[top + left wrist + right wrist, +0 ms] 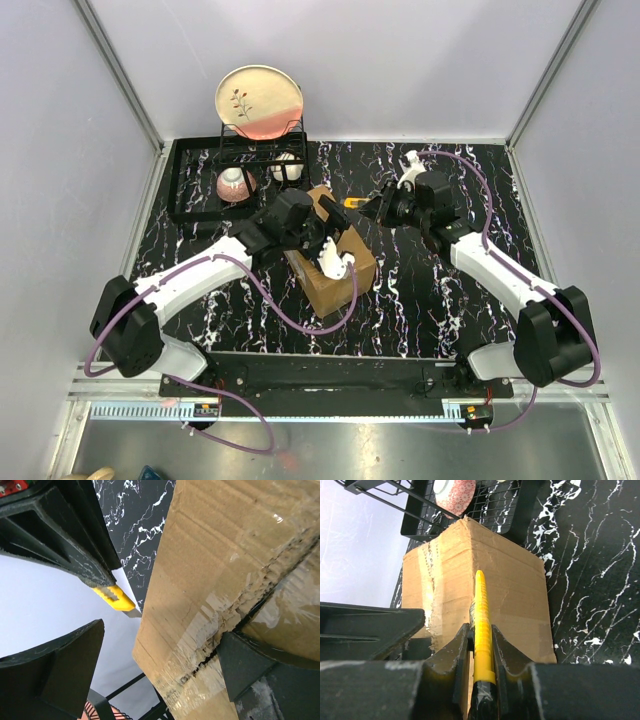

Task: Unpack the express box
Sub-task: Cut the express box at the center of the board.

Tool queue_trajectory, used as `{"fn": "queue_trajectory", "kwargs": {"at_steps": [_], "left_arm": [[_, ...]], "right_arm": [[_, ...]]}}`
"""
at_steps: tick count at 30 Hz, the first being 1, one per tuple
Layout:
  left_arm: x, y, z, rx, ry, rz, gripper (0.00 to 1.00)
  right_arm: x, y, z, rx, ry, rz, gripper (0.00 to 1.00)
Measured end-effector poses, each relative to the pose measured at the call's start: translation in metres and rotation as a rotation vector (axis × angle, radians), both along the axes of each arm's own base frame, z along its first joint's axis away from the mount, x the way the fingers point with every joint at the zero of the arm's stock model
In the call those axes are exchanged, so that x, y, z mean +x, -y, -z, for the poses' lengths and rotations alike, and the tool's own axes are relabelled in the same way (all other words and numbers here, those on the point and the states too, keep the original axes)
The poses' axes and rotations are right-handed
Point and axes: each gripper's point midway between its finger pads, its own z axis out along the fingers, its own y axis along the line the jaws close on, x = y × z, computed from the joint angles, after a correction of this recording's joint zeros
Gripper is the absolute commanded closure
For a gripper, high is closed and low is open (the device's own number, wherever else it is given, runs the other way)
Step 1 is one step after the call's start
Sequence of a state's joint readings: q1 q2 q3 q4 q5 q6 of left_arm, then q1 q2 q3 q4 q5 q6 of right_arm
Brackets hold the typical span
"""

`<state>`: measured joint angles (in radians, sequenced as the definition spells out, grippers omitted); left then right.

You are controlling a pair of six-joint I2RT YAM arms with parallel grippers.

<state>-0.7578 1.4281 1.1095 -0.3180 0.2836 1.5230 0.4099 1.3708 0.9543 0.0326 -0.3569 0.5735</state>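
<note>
The express box (333, 262) is a brown cardboard carton in the middle of the black marbled table. Its taped seam (240, 615) is torn and ragged. It also shows in the right wrist view (515, 585). My left gripper (318, 216) hovers over the box's far end, open. In the left wrist view its jaws (162, 640) straddle the box's edge, with one finger (265, 672) on the seam and the other off the side. My right gripper (380, 208) is shut on a yellow utility knife (481, 615), which points at the box's far top edge. The knife's tip (116, 598) is close to the cardboard.
A black dish rack (200, 185) stands at the back left. It holds a pink bowl (234, 184), a white cup (286, 166) and an upright plate (259, 100). Grey walls enclose the table on three sides.
</note>
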Motion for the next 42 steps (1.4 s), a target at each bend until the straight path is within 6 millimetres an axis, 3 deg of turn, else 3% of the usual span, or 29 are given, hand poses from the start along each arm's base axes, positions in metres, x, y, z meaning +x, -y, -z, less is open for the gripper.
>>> {"fn": "queue_trajectory", "kwargs": {"at_steps": [10, 15, 22, 27, 31, 36, 39, 42], "left_arm": [[-0.001, 0.004, 0.003, -0.003, 0.013, 0.004, 0.01], [-0.001, 0.005, 0.004, 0.002, -0.001, 0.001, 0.01], [0.003, 0.008, 0.003, -0.016, -0.016, -0.023, 0.01], [0.007, 0.011, -0.005, -0.112, 0.027, -0.061, 0.01], [0.002, 0.007, -0.014, -0.191, 0.124, -0.051, 0.01], [0.001, 0.007, -0.019, -0.218, 0.175, -0.057, 0.04], [0.002, 0.007, -0.019, -0.22, 0.178, -0.066, 0.02], [0.002, 0.007, -0.02, -0.221, 0.178, -0.069, 0.02]], "right_arm": [[-0.004, -0.011, -0.004, 0.048, 0.004, -0.028, 1.0], [-0.005, -0.006, -0.001, 0.027, -0.007, -0.002, 1.0], [-0.03, 0.005, -0.015, 0.04, -0.012, -0.018, 1.0], [-0.043, 0.004, 0.001, 0.042, -0.065, -0.042, 1.0], [-0.047, 0.015, -0.001, 0.011, -0.063, 0.003, 1.0], [-0.046, 0.042, -0.004, -0.057, -0.041, 0.128, 1.0], [-0.039, 0.055, -0.004, -0.1, -0.031, 0.196, 1.0], [-0.025, 0.056, -0.006, -0.122, -0.025, 0.223, 1.0]]}}
